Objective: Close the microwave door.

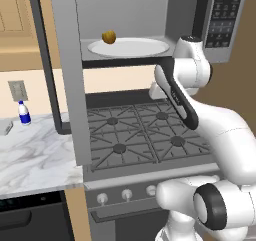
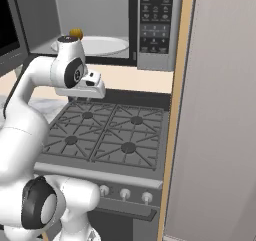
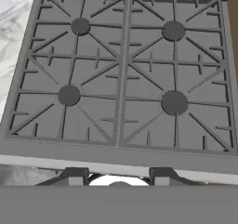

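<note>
Tool [image 3: 118, 180] over stove [image 3: 123, 74], empty, opening unclear | microwave [image 1: 150, 20] open | plate [image 1: 129, 47] holds yellow item [image 1: 109, 36]

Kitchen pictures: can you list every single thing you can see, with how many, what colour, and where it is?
microwave: one, grey, above the stove, open.
microwave door: one, silver-grey frame, swung out to the left.
plate: one, white, inside the microwave.
small round thing: one, yellow-brown, on the plate.
keypad: one, dark, on the microwave's right side.
stove: one, dark grey grates, four burners, below the microwave.
knobs: several, pale, on the stove's front.
counter: one, white marble, left of the stove.
bottle: one, white and blue, on the counter.
wall socket: one, grey, above the counter.
gripper: one, dark fingertips, above the stove, fingers apart.
</note>
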